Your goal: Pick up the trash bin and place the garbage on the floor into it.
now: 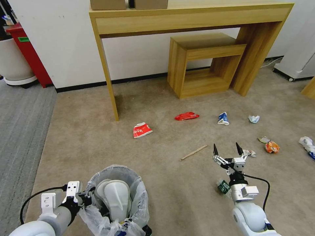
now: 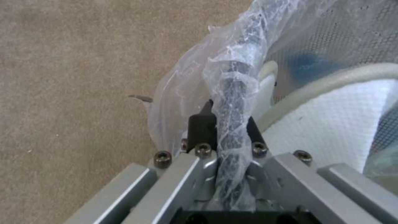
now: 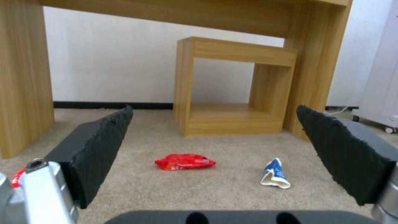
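Fingers pinching one trash bin rim, two slippers inside

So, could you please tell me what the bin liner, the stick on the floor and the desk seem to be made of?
Bin liner: thin translucent plastic film, crinkled and glossy; the left claw is shut on the rim through it.
Stick: pale, matte, probably wood or bamboo.
Desk: light wood-grain panels with a smooth finish, likely laminate or veneer rather than solid wood.

Grey-white arms, black cables, black serrated jaws
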Available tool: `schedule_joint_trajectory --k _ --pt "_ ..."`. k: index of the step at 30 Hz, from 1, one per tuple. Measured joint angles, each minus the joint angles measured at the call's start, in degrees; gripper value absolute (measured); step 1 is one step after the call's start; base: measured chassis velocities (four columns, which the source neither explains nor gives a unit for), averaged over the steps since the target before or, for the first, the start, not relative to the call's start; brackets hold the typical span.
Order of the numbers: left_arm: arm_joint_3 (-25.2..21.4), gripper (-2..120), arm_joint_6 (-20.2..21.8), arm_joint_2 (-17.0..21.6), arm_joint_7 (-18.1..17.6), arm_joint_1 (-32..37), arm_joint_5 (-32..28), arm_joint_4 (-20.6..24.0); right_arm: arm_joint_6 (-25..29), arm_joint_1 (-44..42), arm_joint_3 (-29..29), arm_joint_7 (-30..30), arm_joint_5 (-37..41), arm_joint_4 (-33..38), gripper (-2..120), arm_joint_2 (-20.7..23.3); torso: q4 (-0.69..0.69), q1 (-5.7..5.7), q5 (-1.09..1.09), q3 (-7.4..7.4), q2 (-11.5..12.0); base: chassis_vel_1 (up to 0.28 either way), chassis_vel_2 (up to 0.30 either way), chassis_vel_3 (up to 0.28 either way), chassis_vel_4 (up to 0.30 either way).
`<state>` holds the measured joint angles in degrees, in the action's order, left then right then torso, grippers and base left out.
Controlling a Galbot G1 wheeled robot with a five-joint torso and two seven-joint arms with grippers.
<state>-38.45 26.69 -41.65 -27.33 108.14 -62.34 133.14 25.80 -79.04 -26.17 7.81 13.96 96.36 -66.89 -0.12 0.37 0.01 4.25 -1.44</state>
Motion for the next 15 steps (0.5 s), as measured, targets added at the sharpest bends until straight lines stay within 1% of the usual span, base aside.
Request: schedule_joint_trajectory --k 11,15 --pt "0.8 0 0.1 0.2 -0.1 -0.5 -0.1 -0.5 0.3 0.6 -0.1 -0.1 -0.1 -1.0 100 0.3 0.0 0.0 0.0 0.0 0.0 0.0 0.0 0.0 0.0" --pt "1.3 0 0.2 0.2 -0.1 -0.8 0.1 -0.8 0.3 0.7 -0.2 -0.1 -0.1 -1.3 100 0.6 0.0 -0.01 0.0 -0.01 0.0 -0.047 -0.036 -0.057 -0.041"
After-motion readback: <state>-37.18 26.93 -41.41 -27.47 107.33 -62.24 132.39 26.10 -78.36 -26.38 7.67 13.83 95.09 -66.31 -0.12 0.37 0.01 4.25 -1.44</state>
